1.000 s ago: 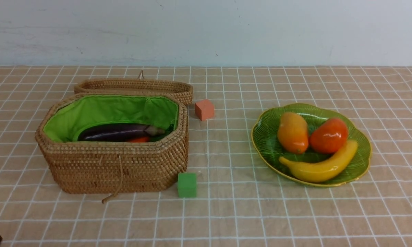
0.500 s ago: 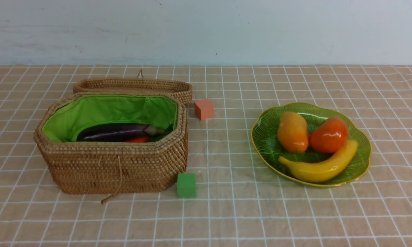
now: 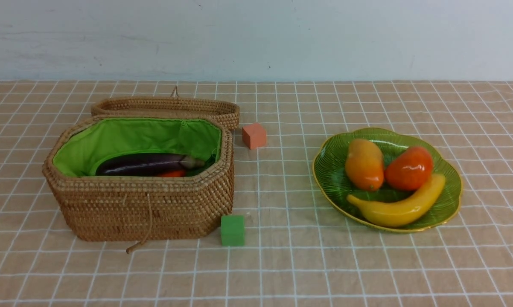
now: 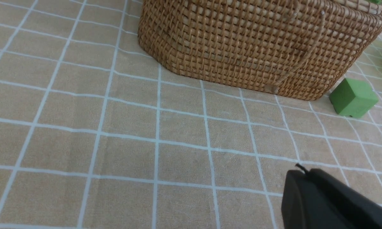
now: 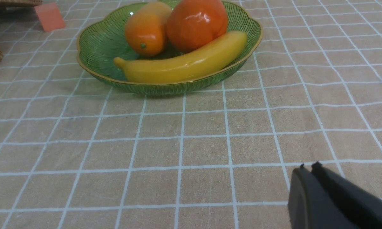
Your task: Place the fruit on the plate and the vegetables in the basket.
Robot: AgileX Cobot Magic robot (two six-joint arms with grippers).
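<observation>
Fruit is sitting on the plate (image 3: pixel 337 179), the green leaf-ribbed glass dish with the gold scalloped rim lying on the checked tablecloth (image 3: pixel 282 264) well to the right of the basket (image 3: pixel 145 209). Three pieces are resting on it: the mango (image 3: pixel 364 164) is lying on the side nearer the basket, the persimmon (image 3: pixel 409 168) is touching it on the far side, and the banana (image 3: pixel 399 207) is curving across the plate's near edge below both.

Vegetables are lying inside the basket, the octagonal wicker container with the bright green lining (image 3: pixel 124 138). The eggplant (image 3: pixel 145 164) is stretching lengthwise along its floor, and a sliver of the carrot (image 3: pixel 172 173) is showing just in front of it; anything else in the basket is being hidden by its front wall. The lid (image 3: pixel 167 107) is lying folded back behind the basket.

An orange cube (image 3: pixel 254 135) is sitting just beyond the basket's rear right corner, and a green cube (image 3: pixel 232 230) is resting near its front right corner.

Neither arm is appearing in the front view. The left gripper (image 4: pixel 300 173) is hanging above bare cloth in front of the basket, its fingers pressed together and grasping nothing. The right gripper (image 5: pixel 307 168) is hanging above bare cloth well to the right of the basket, on the near side of the plate, its fingers likewise clenched on nothing.
</observation>
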